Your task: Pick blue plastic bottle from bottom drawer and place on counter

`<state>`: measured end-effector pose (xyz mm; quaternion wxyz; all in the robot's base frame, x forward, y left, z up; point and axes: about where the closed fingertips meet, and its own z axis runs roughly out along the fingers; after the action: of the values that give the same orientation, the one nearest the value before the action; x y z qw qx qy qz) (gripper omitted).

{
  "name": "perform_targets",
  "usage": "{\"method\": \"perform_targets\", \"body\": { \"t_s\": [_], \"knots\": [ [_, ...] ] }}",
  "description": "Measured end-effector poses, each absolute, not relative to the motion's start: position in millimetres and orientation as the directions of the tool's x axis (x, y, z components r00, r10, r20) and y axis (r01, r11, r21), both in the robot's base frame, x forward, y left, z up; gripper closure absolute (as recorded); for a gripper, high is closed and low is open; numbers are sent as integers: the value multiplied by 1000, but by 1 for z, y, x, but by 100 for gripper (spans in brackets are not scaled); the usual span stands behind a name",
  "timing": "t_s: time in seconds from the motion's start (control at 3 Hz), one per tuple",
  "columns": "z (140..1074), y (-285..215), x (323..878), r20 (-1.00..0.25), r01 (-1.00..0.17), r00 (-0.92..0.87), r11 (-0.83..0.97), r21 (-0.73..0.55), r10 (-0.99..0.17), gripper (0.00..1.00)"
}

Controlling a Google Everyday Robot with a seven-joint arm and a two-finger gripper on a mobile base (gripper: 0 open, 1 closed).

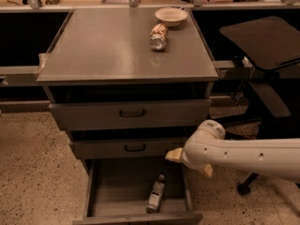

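While I watch through the one camera view, the gripper (190,163) hangs over the right side of the bottom drawer (112,187), level with the middle drawer (108,149) front. Its two pale fingers are spread apart with nothing between them. The bottom drawer is pulled out. The blue plastic bottle (156,195) lies on its side on the grey floor, right of centre, cap toward the back, below the gripper and clear of it. Up top, the counter (117,46) carries a shiny can (158,35) on its side, with a pale bowl (171,16) just behind it. A dark office chair (267,39) stands to the right.
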<state>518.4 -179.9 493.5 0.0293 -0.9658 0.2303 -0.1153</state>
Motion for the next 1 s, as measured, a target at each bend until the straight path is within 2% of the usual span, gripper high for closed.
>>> {"method": "perform_targets", "body": {
  "t_s": [0.33,0.67,1.0],
  "knots": [
    [408,-136,523,98,-322,939,-944,-76,-328,0],
    [336,-117,527,47,-311,949,-949,-43,-313,0],
    [287,-93,529,19,-315,948,-944,-94,-318,0]
  ]
}}
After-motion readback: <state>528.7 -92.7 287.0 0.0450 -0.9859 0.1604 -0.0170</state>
